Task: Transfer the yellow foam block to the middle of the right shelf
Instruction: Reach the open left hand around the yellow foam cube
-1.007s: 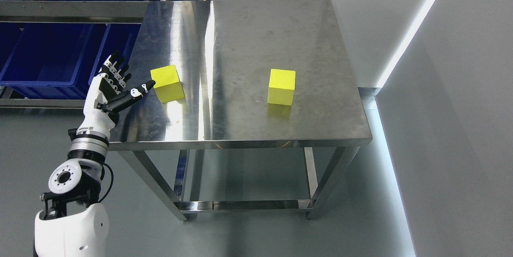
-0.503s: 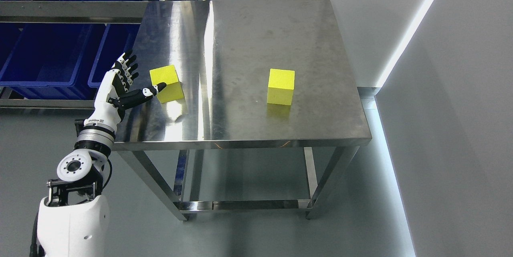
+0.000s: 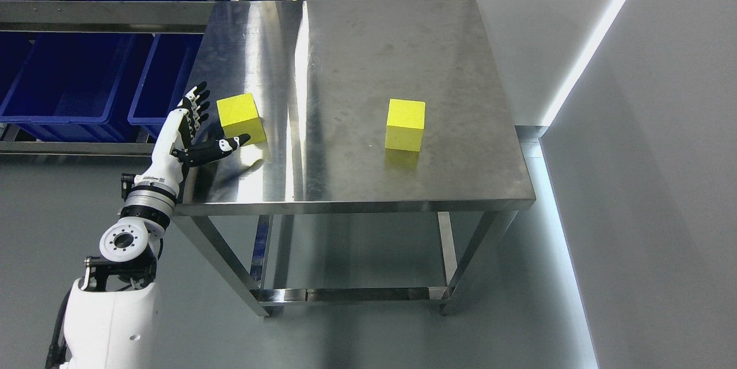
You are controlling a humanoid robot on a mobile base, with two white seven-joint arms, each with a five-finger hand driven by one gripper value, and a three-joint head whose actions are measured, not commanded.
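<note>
Two yellow foam blocks sit on the steel table (image 3: 357, 58): the left block (image 3: 241, 118) near the table's left side, the right block (image 3: 405, 124) right of the middle. My left hand (image 3: 216, 121) is open just left of the left block, with its fingers (image 3: 196, 105) spread upward beside the block's left face and the thumb (image 3: 225, 147) stretched along the block's front lower edge. The hand holds nothing. Whether the thumb touches the block is unclear. The right arm does not show.
Blue bins (image 3: 75, 90) sit on a steel rack (image 3: 98, 15) left of the table, close behind my left arm. A white wall (image 3: 633, 127) runs along the right side. A lower rail (image 3: 351, 294) joins the table legs above the grey floor.
My left hand has moved right and forward to the left block; the thumb now lies along the block's front edge. The blocks have not moved. The camera view has hardly changed.
</note>
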